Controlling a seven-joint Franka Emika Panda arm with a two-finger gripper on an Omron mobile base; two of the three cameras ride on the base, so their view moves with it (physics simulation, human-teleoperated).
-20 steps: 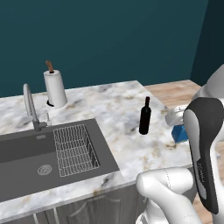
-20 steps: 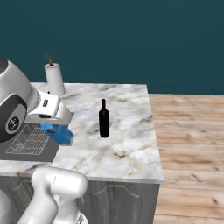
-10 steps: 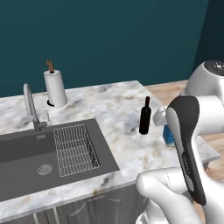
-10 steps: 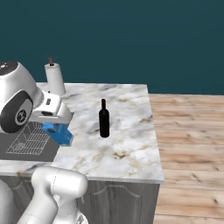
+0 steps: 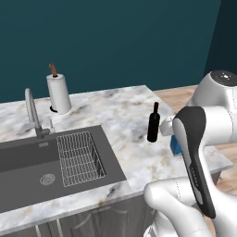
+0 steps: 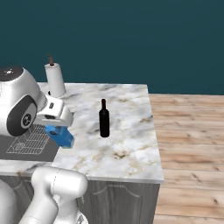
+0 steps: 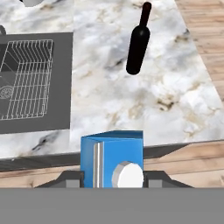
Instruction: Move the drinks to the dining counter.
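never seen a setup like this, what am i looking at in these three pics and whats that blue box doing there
It is a rendered kitchen with a white robot arm on a base that can drive. Two pictures come from cameras on the base, behind the arm to its left and right. The third comes from a camera on the hand, looking along the claw.

The surface is a marble dining counter. On it stand a dark bottle and a paper-towel roll; set into it are a dark sink with a wire rack and a faucet.

The blue box is a small carton of drink. The claw is shut on it, holding it up in front of the counter's front edge.
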